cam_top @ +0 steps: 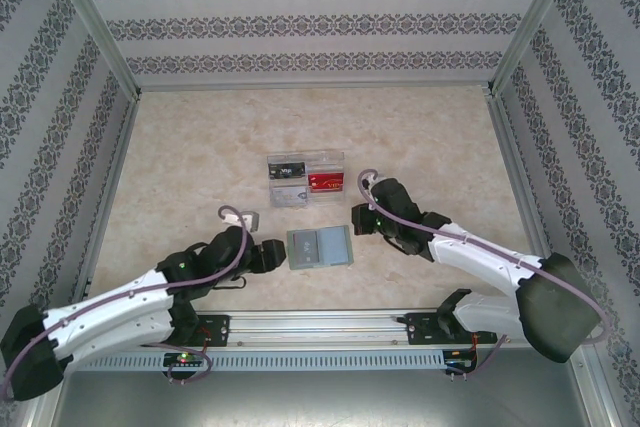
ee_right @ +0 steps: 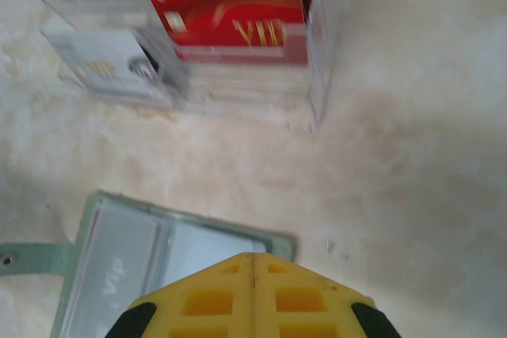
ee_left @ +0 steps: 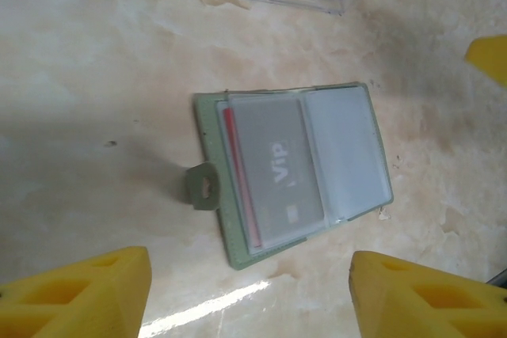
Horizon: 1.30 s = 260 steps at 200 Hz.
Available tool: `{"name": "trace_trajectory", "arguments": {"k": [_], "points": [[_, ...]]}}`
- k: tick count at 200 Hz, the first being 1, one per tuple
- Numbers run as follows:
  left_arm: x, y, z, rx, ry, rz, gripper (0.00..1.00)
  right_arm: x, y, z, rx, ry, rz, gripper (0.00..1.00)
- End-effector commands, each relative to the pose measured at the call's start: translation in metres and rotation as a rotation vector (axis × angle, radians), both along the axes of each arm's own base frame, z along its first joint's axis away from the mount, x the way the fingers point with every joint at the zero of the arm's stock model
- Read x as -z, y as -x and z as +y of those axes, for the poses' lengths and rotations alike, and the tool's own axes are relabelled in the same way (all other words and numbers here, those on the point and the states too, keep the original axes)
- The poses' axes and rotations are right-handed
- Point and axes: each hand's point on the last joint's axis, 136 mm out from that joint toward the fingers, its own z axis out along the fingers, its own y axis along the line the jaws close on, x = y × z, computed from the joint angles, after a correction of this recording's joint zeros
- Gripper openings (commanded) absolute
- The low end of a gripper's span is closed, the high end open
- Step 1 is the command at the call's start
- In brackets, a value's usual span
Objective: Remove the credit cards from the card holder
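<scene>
You are in the middle of the job. The card holder lies open and flat on the table, between your two arms and just in front of the clear tray.

Credit cards sit in the holder. A grey one marked "Vip" is on top, and a thin red edge peeks out from under it on the side with the little clasp tab. The other half of the holder looks pale and bare. A red card lies in the tray, with a grey one beside it.

Your left gripper has its fingers apart with nothing between them. It hangs just by the near end of the holder. Your right gripper has its fingers pressed together with nothing seen between them, and it is over the holder's other edge. It does not touch the holder.

I think the next step is to get the grey card out. It is thin and lies flat, so you must catch its edge — not the holder's rim. The holder looks light and may slide. Pressing down on the bare half with the right gripper should keep it in place while the left one pulls.
</scene>
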Motion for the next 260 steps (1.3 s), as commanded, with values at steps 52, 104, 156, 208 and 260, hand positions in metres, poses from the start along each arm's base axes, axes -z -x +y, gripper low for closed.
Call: {"name": "trace_trajectory", "arguments": {"k": [52, 104, 156, 208, 260], "points": [[-0.005, -0.015, -0.055, 0.047, -0.003, 0.022, 0.57, 0.044, 0.029, 0.013, -0.022, -0.117, 0.18, 0.06], [0.015, -0.018, -0.069, 0.046, -0.066, 0.074, 0.56, 0.062, 0.034, 0.008, -0.014, -0.081, 0.202, 0.17], [0.034, -0.023, -0.074, 0.039, -0.127, 0.114, 0.53, 0.065, 0.038, 0.005, -0.014, -0.073, 0.213, 0.21], [0.051, -0.024, -0.072, 0.021, -0.192, 0.153, 0.51, 0.07, 0.038, 0.006, -0.016, -0.065, 0.229, 0.21], [0.062, -0.023, -0.069, 0.013, -0.235, 0.182, 0.51, 0.07, 0.038, 0.006, -0.016, -0.064, 0.231, 0.2]]}}
